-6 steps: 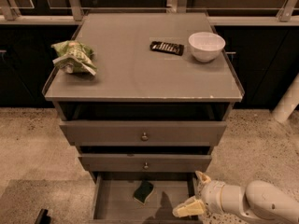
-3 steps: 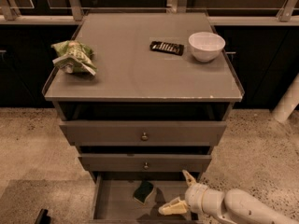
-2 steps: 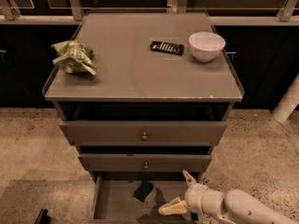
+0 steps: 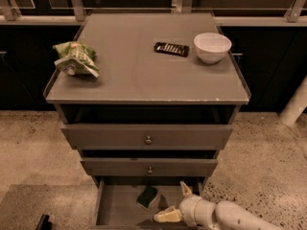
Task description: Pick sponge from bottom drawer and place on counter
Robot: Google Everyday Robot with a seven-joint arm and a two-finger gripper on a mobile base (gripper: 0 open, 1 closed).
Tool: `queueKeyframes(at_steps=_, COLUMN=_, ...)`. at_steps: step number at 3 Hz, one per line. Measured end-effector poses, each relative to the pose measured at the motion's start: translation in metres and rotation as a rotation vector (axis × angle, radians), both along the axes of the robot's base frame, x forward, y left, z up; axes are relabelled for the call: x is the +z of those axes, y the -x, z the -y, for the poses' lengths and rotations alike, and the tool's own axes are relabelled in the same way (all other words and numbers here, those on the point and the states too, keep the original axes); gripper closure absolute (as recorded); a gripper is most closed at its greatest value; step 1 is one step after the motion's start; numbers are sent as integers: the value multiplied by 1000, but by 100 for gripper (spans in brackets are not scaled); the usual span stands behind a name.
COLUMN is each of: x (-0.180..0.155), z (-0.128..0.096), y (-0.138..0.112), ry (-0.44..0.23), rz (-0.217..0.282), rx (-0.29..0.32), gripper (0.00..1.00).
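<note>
- Pincer (image 4: 175, 203) spread open, empty, low inside pulled-out grey-brown bottom drawer (image 4: 117, 207).
- White arm (image 4: 230, 217) reaches in from right.
- Dark green sponge (image 4: 147, 197) just left of it.

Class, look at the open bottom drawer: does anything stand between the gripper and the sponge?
Nothing visible does. The open gripper is low in the bottom drawer, just right of the sponge. Only bare drawer floor shows between them.
</note>
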State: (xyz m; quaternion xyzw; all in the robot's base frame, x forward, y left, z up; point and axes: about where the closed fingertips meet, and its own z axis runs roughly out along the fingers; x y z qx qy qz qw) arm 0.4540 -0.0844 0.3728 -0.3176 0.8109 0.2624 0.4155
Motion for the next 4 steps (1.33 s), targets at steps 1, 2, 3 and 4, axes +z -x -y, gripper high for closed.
queueKeyframes(at_steps=1, x=-37, z=-22, y=-11, ry=7, rz=10, rx=14, gripper=0)
queueKeyframes(at_steps=2, x=-72, z=-38, y=-20, ry=22, rz=-19, rx=53, gripper=0)
queueKeyframes(at_steps=3, x=-73, z=-41, y=-21, ry=23, rz=-19, rx=59, gripper=0)
queueKeyframes(at_steps=4, x=-90, z=-44, y=-17, ry=34, rz=-29, rx=50, gripper=0)
